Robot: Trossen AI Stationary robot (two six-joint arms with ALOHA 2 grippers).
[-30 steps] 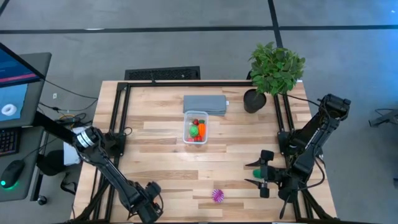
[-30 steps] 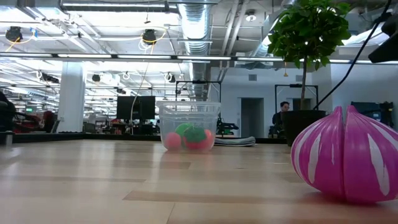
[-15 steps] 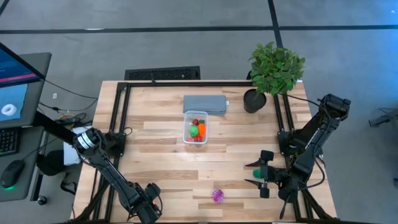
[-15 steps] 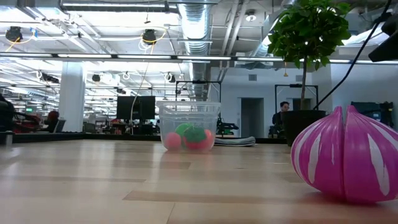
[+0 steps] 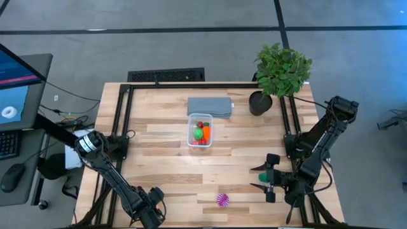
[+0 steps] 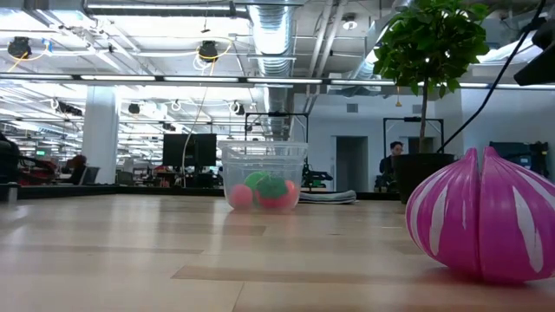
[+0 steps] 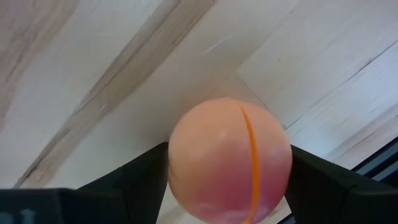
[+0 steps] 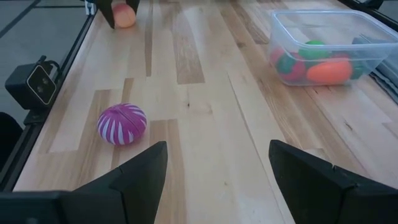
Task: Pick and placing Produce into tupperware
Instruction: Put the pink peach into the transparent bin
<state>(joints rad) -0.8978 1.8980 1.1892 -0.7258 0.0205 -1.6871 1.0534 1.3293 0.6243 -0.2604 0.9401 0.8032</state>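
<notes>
Two pieces left, most already in the tub

Nearest us, our left gripper (image 7: 227,186) has its fingers clamped on the peach-coloured fruit (image 7: 229,160) at the bench's (image 5: 165,159) front edge; the purple striped ball (image 5: 222,200) lies loose nearby, our right gripper (image 5: 265,177) waiting fingers apart. Farther back, the tupperware (image 5: 200,132) holds red, green and orange produce.

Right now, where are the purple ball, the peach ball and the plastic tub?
purple ball (image 8: 122,124): right wrist view, striped middle.
peach ball (image 7: 229,160): left wrist view, rounded front.
plastic tub (image 5: 201,117): high view, far rim.
</notes>
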